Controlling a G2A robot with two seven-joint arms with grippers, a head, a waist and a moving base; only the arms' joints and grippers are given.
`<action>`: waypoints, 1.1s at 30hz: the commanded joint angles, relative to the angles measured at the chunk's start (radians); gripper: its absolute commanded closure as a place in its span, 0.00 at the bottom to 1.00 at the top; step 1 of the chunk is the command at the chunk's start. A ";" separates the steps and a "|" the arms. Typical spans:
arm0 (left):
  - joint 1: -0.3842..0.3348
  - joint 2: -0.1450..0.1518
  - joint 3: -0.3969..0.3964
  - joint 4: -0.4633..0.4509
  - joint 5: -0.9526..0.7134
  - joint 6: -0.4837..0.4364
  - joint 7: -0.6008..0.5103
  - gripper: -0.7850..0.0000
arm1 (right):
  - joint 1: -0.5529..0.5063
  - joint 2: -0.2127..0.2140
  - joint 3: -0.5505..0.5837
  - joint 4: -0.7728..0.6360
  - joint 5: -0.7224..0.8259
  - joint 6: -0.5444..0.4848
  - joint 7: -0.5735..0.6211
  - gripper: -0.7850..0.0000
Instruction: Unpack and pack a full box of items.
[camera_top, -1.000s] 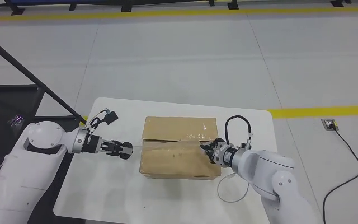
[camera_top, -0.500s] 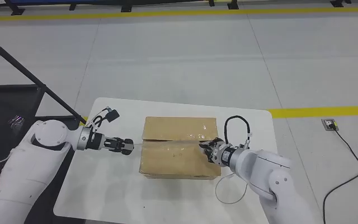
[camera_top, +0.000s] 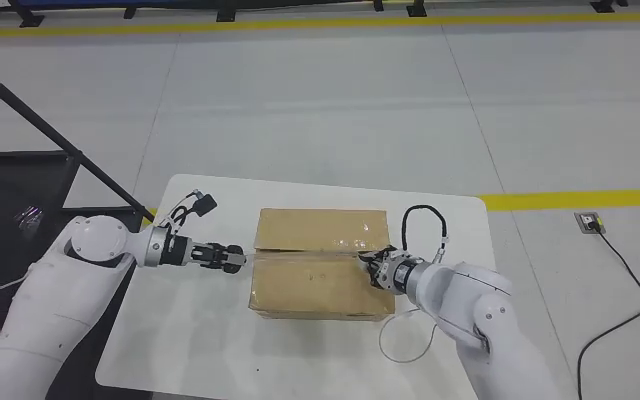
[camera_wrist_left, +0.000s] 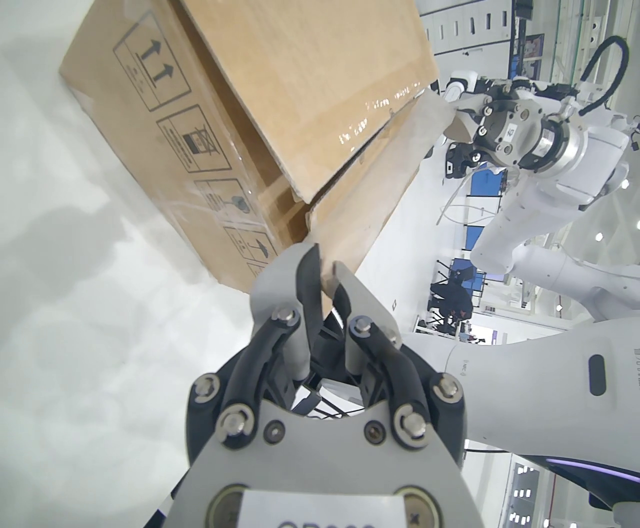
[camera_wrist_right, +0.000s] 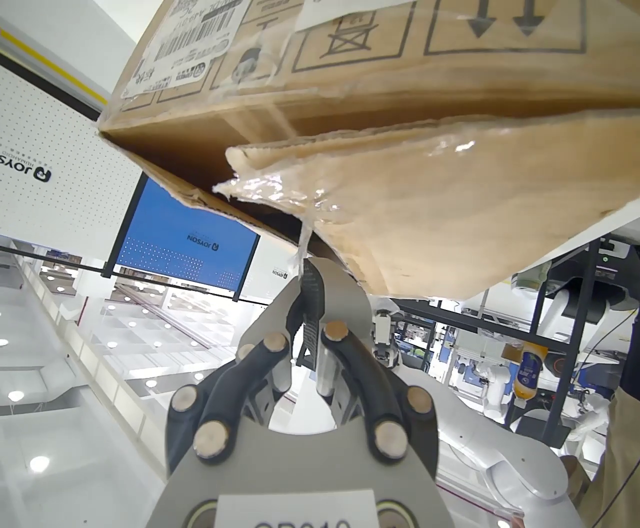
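A brown cardboard box (camera_top: 320, 235) lies in the middle of the white table (camera_top: 190, 340), and its top seam is split. In the left wrist view, the near top flap (camera_wrist_left: 370, 185) is lifted slightly off the box (camera_wrist_left: 300, 75). My left gripper (camera_top: 238, 258) is at the box's left end, slightly open at that flap's corner (camera_wrist_left: 326, 272). My right gripper (camera_top: 372, 270) is at the box's right end, just above the seam. Its fingers (camera_wrist_right: 312, 272) are shut on a strand of clear tape (camera_wrist_right: 301, 247) coming from the flap edge.
A thin white cable (camera_top: 405, 340) loops on the table by the right arm. Bare table lies in front of and left of the box. The table edge runs close behind the box, and a black frame (camera_top: 40, 130) stands on the floor at the left.
My left gripper moved right, up to the box's left end, and began to open at the flap corner. The right gripper shifted slightly toward the seam and the flap's right end sits lower.
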 joint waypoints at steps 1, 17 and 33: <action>-0.006 0.000 0.007 0.009 -0.007 -0.003 0.003 0.56 | 0.006 0.000 0.000 0.004 0.019 -0.009 -0.023 1.00; 0.036 0.049 -0.054 -0.078 -0.113 -0.072 0.072 0.26 | 0.027 0.006 -0.013 0.017 0.076 -0.067 -0.074 1.00; 0.259 0.148 -0.216 -0.359 -0.223 -0.133 0.133 0.14 | 0.037 0.012 -0.033 0.015 0.106 -0.116 -0.140 1.00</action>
